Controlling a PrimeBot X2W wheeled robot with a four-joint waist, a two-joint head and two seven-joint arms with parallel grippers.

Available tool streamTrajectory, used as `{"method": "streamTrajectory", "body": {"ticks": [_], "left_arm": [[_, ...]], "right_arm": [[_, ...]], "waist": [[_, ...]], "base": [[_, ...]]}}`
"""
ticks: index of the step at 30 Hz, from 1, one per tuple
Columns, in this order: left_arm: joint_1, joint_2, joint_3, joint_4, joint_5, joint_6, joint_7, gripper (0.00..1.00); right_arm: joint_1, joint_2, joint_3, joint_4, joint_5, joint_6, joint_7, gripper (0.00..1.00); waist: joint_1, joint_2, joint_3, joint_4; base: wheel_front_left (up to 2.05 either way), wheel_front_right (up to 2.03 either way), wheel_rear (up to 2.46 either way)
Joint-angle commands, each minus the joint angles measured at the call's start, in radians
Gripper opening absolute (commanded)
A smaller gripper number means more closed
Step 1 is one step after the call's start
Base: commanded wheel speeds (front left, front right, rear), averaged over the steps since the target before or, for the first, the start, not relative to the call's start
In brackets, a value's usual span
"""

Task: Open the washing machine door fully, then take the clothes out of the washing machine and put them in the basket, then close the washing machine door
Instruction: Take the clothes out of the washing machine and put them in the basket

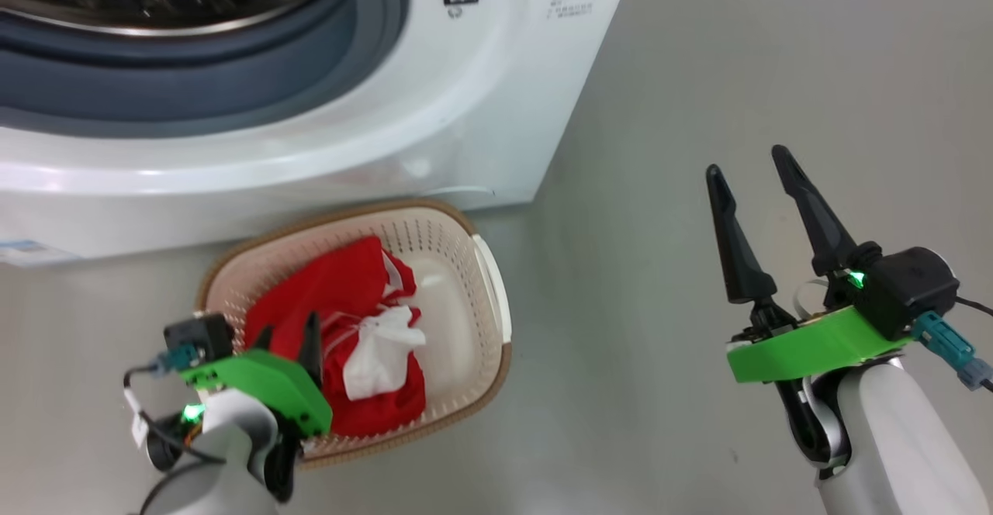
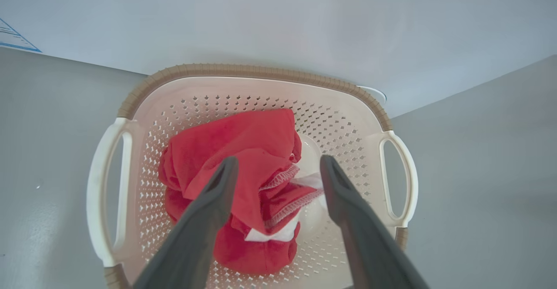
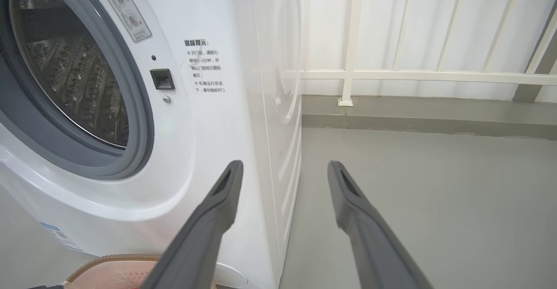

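1 basket (image 1: 365, 211) lower centre, just below washing machine (image 1: 465, 112); 1 red-white clothes (image 1: 333, 298) heap inside. left gripper (image 1: 288, 333) spread wide above heap; right gripper (image 1: 746, 166) wide, lower right, over grey floor (image 1: 659, 73).

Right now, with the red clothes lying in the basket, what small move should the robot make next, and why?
Probably raise the left gripper straight up, clear of the basket. The clothes lie loose inside it, the gripper's fingers are spread and hold nothing, and the visible part of the drum looks empty, so closing the door seems to be what remains.
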State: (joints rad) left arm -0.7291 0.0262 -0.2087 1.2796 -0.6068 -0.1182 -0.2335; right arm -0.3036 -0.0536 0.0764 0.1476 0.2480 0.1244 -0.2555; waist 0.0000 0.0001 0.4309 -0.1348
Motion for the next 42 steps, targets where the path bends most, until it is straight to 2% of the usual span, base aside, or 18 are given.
{"method": "streamTrajectory", "body": {"ticks": [1, 4, 8, 15, 20, 31, 42], "left_arm": [[0.046, 0.035, 0.016, -0.024, 0.011, -0.007, -0.018, 1.00], [0.075, 0.045, 0.013, -0.073, 0.017, -0.010, -0.026, 1.00], [0.138, 0.067, 0.050, -0.239, 0.038, -0.011, -0.028, 1.00], [0.284, 0.063, 0.152, -0.555, 0.125, 0.003, -0.028, 1.00], [0.380, 0.049, 0.212, -0.722, 0.184, 0.013, -0.028, 1.00], [0.534, 0.048, 0.244, -0.932, 0.294, 0.000, -0.028, 1.00], [0.650, 0.043, 0.287, -1.064, 0.319, -0.004, -0.028, 1.00]], "right_arm": [[0.030, 0.003, 0.010, -0.018, 0.003, 0.006, -0.006, 1.00], [0.049, 0.003, -0.001, -0.012, -0.004, 0.006, -0.006, 1.00], [0.078, 0.003, -0.014, -0.008, -0.012, 0.006, -0.006, 1.00], [0.120, 0.003, -0.030, -0.011, -0.032, 0.006, -0.006, 1.00], [0.150, 0.003, -0.038, -0.011, -0.039, 0.006, -0.006, 1.00], [0.199, 0.003, -0.052, -0.020, -0.049, 0.006, -0.006, 1.00], [0.233, 0.003, -0.067, -0.035, -0.063, 0.006, -0.006, 1.00]], "waist": [[0.0000, -0.0001, -0.066, 0.025], [0.0000, -0.0001, -0.112, 0.042], [0.0000, -0.0001, -0.173, 0.065], [0.0000, -0.0001, -0.273, 0.084], [0.0000, -0.0001, -0.335, 0.083], [0.0000, -0.0001, -0.420, 0.079], [0.0000, -0.0001, -0.467, 0.090]], "base": [[0.00, 0.00, 0.00], [0.00, 0.00, 0.00], [0.00, 0.00, 0.00], [0.00, 0.00, 0.00], [0.00, 0.00, 0.00], [0.00, 0.00, 0.00], [0.00, 0.00, 0.00]]}}
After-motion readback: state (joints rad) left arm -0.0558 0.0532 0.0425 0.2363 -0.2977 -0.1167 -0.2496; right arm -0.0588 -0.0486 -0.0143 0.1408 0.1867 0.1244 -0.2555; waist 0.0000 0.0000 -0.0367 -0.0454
